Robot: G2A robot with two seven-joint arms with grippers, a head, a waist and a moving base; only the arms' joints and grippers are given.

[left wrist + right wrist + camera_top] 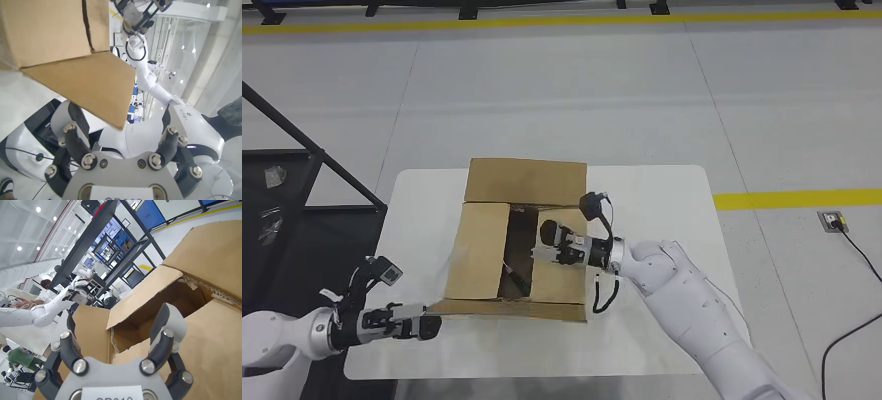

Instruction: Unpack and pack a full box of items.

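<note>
**A:** Where is the box (527, 180)?

**B:** Near the middle of the table (662, 330), flaps half raised. The right gripper (545, 243) hangs over the opening with its jaws spread wide. The left gripper (430, 326) sits at the near left corner, jaws also wide, holding nothing.

**A:** What worries you?

**B:** Two things, as I judge it. The left gripper has just the corner of the front flap (90, 81) between its fingers (74, 117). If it closes on so little and pulls, it could slip off. It could also drag the whole box, since nothing pins it. There is also a torn edge (114, 345) right by the right gripper, and a hard tug there may rip the cardboard further.

**A:** What does each view add?

**B:** The top view gives the box's place on the table and both arms around it. The left wrist view shows the flap corner between the jaws, which are not closed on it. The right wrist view shows the ragged cardboard and the dark inside. I cannot make out the contents.
</note>
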